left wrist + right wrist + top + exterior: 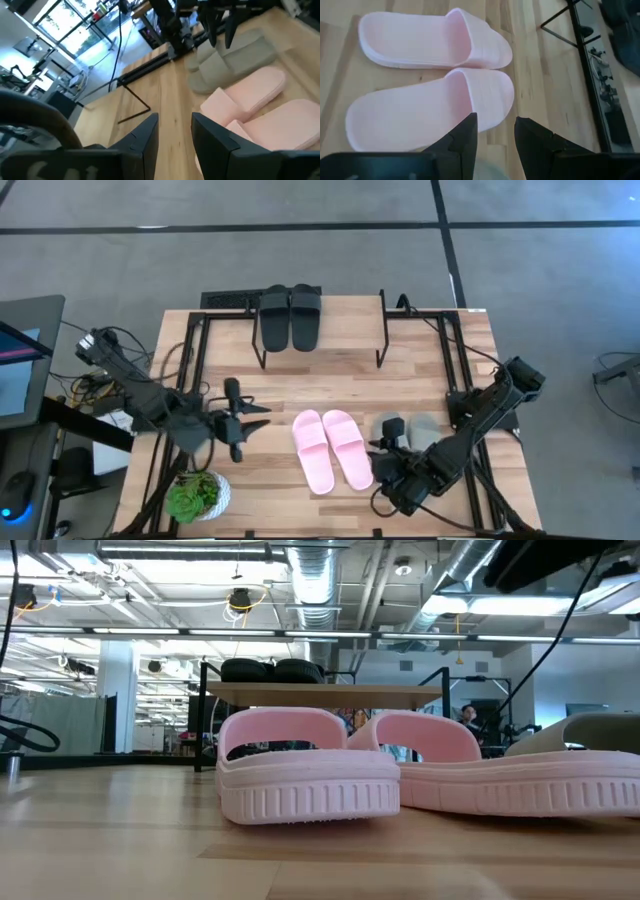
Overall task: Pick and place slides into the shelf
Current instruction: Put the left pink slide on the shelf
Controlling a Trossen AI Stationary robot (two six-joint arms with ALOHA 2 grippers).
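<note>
The pink slides [333,448] lie side by side on their soles at the table's near middle, and fill the low view as pink slides [310,775]. The grey-green slides [410,428] lie just to their right. The black slides [290,315] rest on the shelf's plank top [320,695] at the far edge. My right gripper [383,452] is open and hovers over the near end of the grey-green slides [225,60], fingers slanting down to the left; its wrist view shows the pink slides [435,75] ahead. My left gripper [243,420] is open, left of the pink slides, above bare table.
A small potted plant [198,495] stands at the near left corner, close to my left arm. Black metal frame rails [195,370] run along the table's left and right sides. Bare wood lies between the shelf and the slides. A person [468,720] shows far behind the table.
</note>
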